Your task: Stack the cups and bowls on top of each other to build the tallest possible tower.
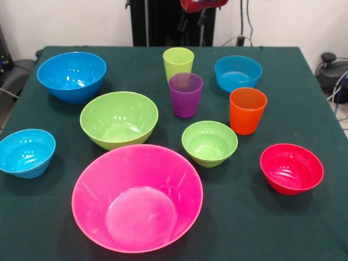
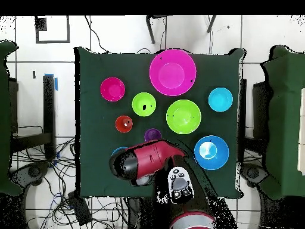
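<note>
step: none begun; nothing nested yet, every piece stands alone on the dark green cloth-covered counter (image 1: 304, 228)
tool: red and black arm end (image 1: 202, 5) barely shows at the counter's far edge, high up; can't tell how far open or whether it carries anything
next move: judged, come down on a large bowl and seat it in the pink one; needs a rim grip and a centred drop
base: huge glossy pink plastic bowl (image 1: 137, 197), near edge, middle, upright, empty
large bowls: large lime-green plastic bowl (image 1: 119, 119) just behind pink; large blue plastic bowl (image 1: 72, 75) toward far left corner
small bowls: small green (image 1: 209, 142), small red (image 1: 291, 168), light-blue at left edge (image 1: 26, 152), light-blue near far edge (image 1: 237, 73)
cups: lime-green tumbler (image 1: 178, 62), translucent purple tumbler (image 1: 185, 94), orange tumbler (image 1: 247, 110); upright, clustered centre-far
</note>
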`<state>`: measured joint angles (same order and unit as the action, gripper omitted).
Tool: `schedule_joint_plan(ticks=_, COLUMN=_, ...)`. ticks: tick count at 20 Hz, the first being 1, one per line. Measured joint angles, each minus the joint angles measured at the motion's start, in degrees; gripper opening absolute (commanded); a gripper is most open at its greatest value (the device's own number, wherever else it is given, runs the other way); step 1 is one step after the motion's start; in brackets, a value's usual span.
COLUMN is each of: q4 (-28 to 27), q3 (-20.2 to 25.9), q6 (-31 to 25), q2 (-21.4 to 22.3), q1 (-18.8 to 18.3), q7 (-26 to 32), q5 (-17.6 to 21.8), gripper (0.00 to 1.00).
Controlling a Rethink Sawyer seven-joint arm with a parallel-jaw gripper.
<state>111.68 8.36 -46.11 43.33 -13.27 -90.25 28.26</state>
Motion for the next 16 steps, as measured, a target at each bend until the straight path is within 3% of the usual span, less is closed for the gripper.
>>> schedule_joint_plan(ticks=16, q4=-5.5, q3=-0.6, q6=-7.0, q2=-5.5, q1=-0.1, q7=0.0, q5=-3.0, gripper=1.0)
